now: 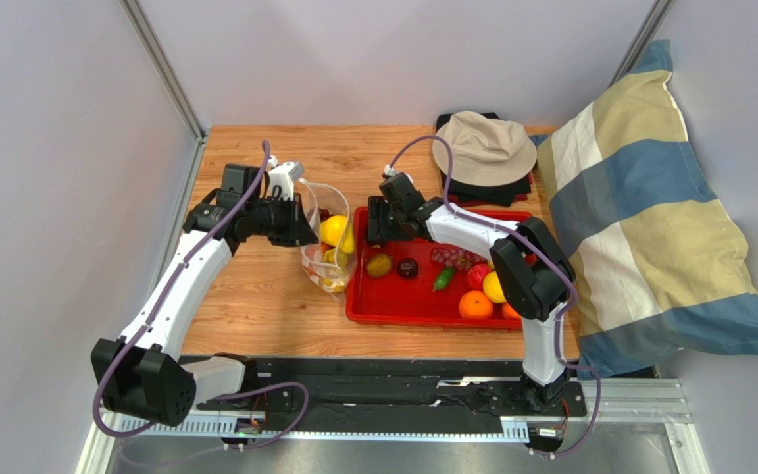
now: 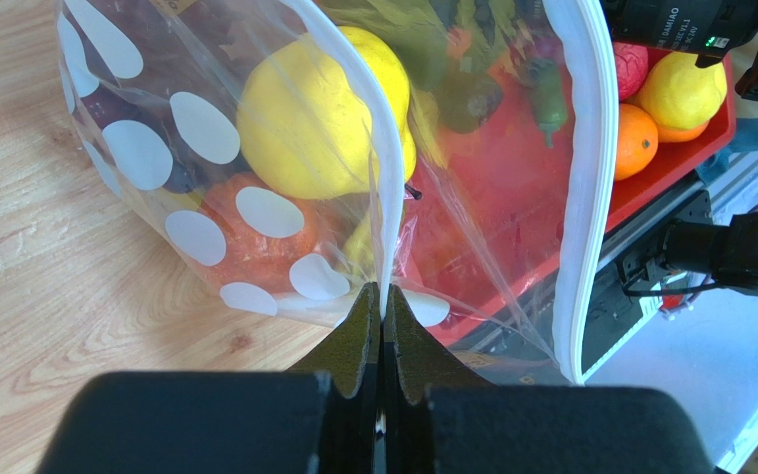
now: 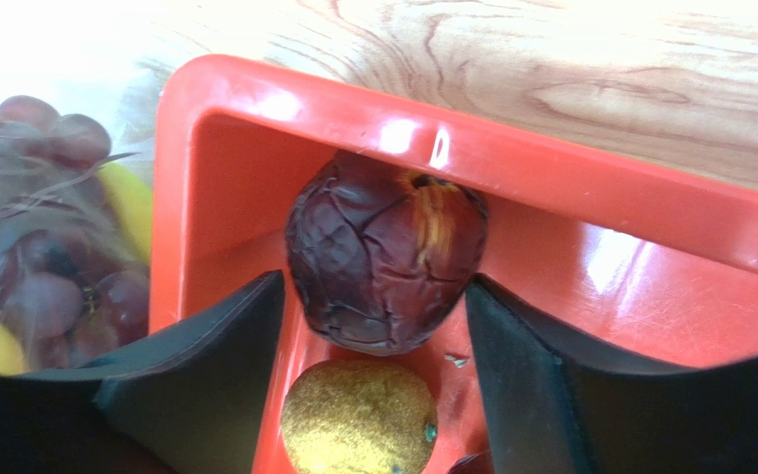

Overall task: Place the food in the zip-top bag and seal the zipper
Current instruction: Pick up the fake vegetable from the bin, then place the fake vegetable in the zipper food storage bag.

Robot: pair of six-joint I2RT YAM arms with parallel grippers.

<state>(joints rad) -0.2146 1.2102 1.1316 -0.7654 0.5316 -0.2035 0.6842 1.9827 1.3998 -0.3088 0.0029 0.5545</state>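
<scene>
Right wrist view: right gripper (image 3: 373,288) open, jaws astride dark plum (image 3: 378,252) against red tray (image 3: 591,138) wall; cd squirt out on closing; left gripper (image 2: 383,308) pinches zip-top bag (image 2: 205,128) rim beside tray; film cd slip.

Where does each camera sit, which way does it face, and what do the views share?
Top external: above and behind the bases, looking down on the table; left arm and right arm show.
Left wrist: on the left arm, looking along its shut fingers, pinching the rim of the zip-top bag.
Right wrist: on the right arm, looking down between its open fingers at a dark wrinkled fruit in a corner of the red tray.
Shared: the red tray shows in all three views.
</scene>
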